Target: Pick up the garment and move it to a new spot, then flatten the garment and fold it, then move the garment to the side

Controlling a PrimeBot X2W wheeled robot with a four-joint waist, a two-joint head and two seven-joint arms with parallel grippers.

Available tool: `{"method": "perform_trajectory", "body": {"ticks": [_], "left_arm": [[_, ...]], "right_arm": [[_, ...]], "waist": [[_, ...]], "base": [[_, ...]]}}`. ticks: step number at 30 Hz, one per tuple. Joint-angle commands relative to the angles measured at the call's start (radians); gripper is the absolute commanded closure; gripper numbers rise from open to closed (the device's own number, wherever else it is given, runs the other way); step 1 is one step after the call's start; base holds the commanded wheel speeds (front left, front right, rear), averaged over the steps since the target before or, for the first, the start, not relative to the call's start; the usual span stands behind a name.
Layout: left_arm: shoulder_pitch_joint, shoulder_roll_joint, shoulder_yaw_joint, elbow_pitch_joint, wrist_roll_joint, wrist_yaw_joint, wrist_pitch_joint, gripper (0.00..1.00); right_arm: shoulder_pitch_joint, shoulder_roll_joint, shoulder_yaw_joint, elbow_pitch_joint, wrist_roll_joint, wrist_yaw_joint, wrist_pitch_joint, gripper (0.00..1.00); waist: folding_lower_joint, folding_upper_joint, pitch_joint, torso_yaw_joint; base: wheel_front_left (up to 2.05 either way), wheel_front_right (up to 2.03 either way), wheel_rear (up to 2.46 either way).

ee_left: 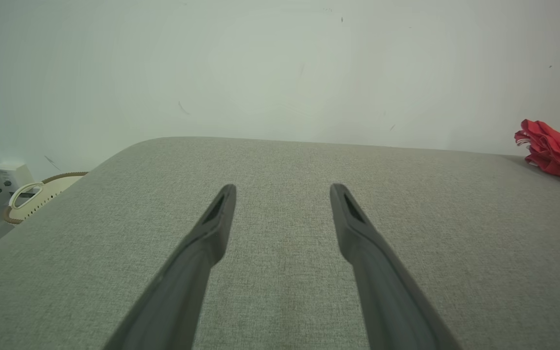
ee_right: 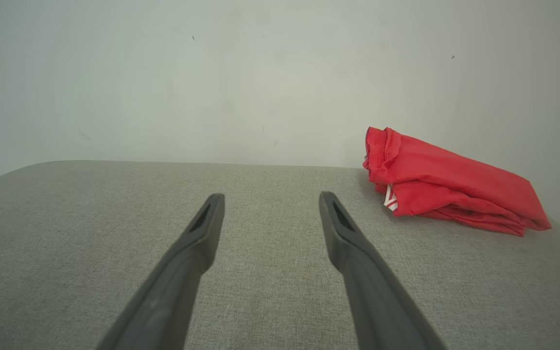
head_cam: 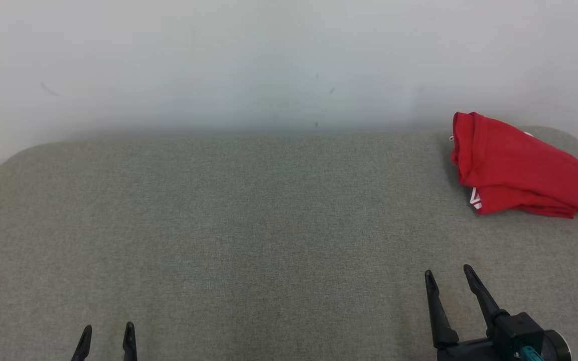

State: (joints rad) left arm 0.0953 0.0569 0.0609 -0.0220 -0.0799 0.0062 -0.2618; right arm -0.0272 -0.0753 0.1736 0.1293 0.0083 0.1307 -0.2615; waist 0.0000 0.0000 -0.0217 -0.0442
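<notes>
A broad pad covered in grey woven cloth (head_cam: 249,225) with rounded far corners stretches out before the robot. Its weave is fine and even. Behind it rises a plain pale wall (head_cam: 269,60), marked by a few faint dark scuffs.

The folded red garment of thin, smooth fabric (head_cam: 517,168) lies at the far right corner of the pad, close to the wall. It is a loose, wedge-shaped bundle, thicker at its left end, where the layers roll over. A bit of white striped trim (head_cam: 475,198) peeks out at its near lower edge. What kind of garment it is I cannot tell.

The left gripper (head_cam: 108,327) hovers at the near left with only its dark, tapered fingertips in sight, spread apart and holding nothing. The right gripper (head_cam: 448,271) sits at the near right, well short of the garment, its two long fingers also parted and empty.

Off the pad's left edge, a cream perforated basket with a brown rim (ee_left: 42,192) is partly cut off by the pad.
</notes>
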Motion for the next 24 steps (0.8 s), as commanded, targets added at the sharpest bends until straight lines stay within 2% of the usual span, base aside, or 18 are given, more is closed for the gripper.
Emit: {"method": "perform_trajectory", "body": {"ticks": [1,12,13,17,24], "left_arm": [[0.007,0.004,0.004,-0.002,-0.001,0.003,-0.004,0.0],[0.005,0.001,0.009,-0.015,-0.009,0.004,-0.004,0.0],[0.002,-0.002,0.004,-0.007,-0.005,0.004,0.0,1.0],[0.003,-0.007,0.002,0.03,-0.021,0.002,0.011,1.0],[-0.015,-0.007,0.01,0.051,-0.169,-0.011,0.048,1.0]], "right_arm": [[0.001,0.001,-0.001,0.003,-0.007,0.0,-0.005,0.0],[-0.002,0.002,-0.003,0.006,-0.009,0.0,-0.005,0.0],[0.001,0.001,-0.001,0.011,0.0,0.0,0.001,1.0],[0.021,0.002,0.0,0.035,0.017,0.0,0.007,1.0],[0.013,-0.007,-0.016,0.039,0.184,0.0,0.036,1.0]], "waist": [[0.0,0.0,0.001,-0.002],[0.0,0.0,0.002,-0.009],[0.0,0.0,0.002,-0.009],[0.0,0.0,0.002,-0.009],[0.0,0.0,0.003,-0.006]], "base": [[0.0,0.0,0.0],[0.0,0.0,0.0],[0.0,0.0,0.0],[0.0,0.0,0.0],[0.0,0.0,0.0]]}}
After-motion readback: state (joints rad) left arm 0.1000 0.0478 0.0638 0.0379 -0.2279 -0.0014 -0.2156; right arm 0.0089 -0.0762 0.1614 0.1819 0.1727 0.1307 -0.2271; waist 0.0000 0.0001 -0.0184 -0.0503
